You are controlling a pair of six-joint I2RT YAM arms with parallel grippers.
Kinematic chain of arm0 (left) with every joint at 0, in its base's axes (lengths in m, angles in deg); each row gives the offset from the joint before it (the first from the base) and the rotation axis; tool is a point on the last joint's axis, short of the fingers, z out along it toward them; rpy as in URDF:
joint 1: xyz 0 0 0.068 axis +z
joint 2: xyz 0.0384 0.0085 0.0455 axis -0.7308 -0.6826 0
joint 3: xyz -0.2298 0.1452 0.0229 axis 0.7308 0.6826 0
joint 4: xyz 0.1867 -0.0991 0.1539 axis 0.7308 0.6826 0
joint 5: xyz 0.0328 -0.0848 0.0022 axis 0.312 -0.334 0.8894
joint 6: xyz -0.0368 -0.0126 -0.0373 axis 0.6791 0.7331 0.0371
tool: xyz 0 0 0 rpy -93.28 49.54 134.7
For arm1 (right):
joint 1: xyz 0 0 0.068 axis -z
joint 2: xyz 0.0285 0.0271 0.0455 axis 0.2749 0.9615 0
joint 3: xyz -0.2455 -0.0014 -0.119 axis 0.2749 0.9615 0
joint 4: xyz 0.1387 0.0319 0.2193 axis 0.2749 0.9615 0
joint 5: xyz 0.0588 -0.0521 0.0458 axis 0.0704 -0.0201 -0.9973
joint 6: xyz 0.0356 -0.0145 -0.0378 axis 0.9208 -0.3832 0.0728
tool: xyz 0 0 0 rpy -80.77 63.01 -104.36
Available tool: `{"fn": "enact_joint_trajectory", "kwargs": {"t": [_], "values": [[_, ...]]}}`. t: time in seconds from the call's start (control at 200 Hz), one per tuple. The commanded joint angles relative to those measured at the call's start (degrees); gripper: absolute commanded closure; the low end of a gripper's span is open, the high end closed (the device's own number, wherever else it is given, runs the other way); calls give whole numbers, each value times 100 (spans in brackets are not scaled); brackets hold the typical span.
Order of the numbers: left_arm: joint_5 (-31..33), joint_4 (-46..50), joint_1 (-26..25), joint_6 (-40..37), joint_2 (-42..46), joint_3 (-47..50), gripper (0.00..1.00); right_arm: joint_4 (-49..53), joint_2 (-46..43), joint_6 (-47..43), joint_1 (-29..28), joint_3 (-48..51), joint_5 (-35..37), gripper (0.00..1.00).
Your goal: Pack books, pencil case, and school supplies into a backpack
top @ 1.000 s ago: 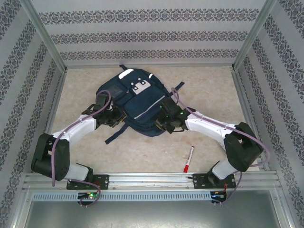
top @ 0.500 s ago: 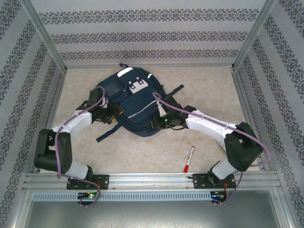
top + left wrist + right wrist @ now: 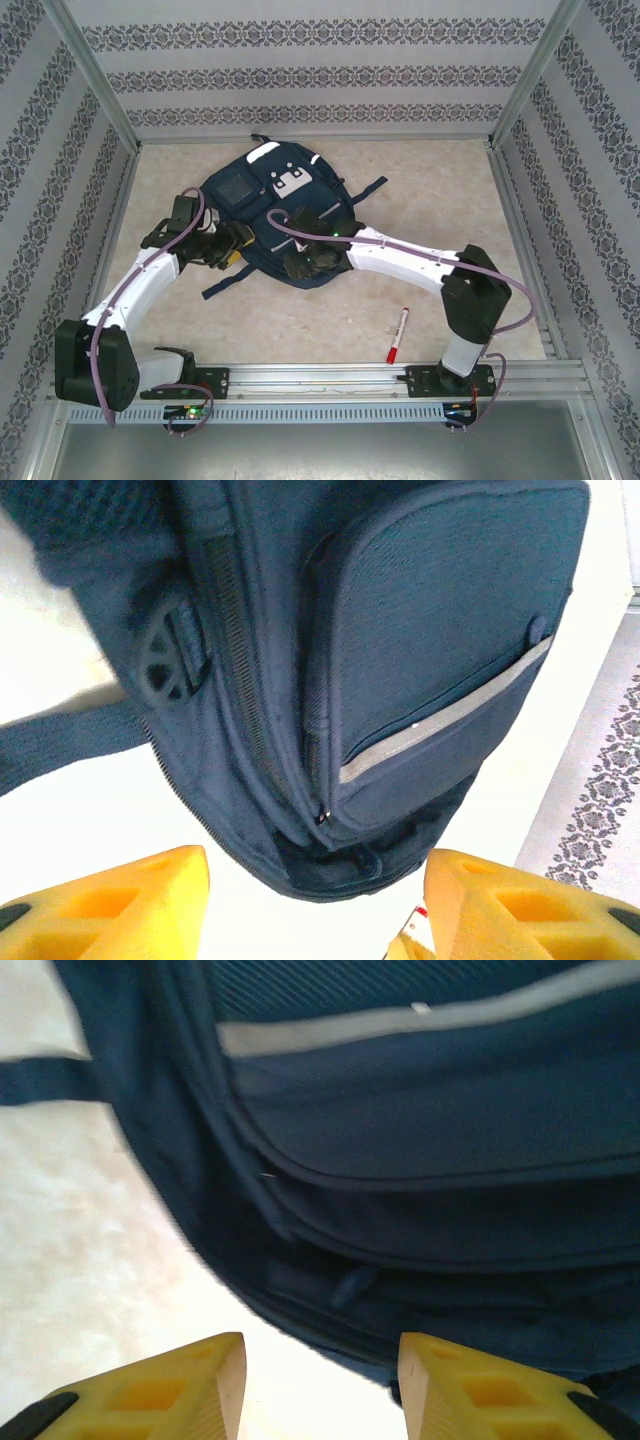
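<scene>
Facing backpack [image 3: 262,192] edge: right gripper [image 3: 300,266].

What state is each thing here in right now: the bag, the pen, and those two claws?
backpack: lying flat on the table, front up, pockets look zipped shut.
marker pen: capped, lying loose on the table, apart from the backpack.
left gripper: open, holding nothing, by the backpack's near end.
right gripper: open, holding nothing, by the backpack's near edge.
</scene>
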Motion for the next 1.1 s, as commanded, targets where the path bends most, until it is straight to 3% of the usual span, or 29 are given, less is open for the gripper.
{"fn": "enact_joint_trajectory", "kwargs": {"t": [0.0, 0.15, 0.39, 0.535, 0.729, 0.784, 0.964, 1.094], "values": [[144, 19, -24, 351, 38, 312, 42, 473, 243, 62, -74, -312, 424, 55], [298, -453, -287, 642, -218, 494, 42, 645, 640, 226, -130, -608, 582, 57], [1085, -1196, -1034, 1350, -655, 724, 41, 598, 968, 492, -251, -728, 566, 59], [1344, -1505, -1378, 1560, -1003, 750, 42, 665, 1171, 525, -314, -920, 635, 76], [2277, -1514, -1738, 1445, -1151, 732, 48, 685, 1128, 634, -350, -840, 894, 96], [2338, -1519, -1738, 1419, -1242, 767, 54, 731, 1095, 626, -348, -818, 947, 99], [2417, -1487, -1692, 979, -1265, 748, 100, 895, 772, 523, -301, -602, 1058, 100], [2618, -1147, -1529, 541, -826, 637, 100, 897, 509, 113, -55, -259, 952, 100]]}}
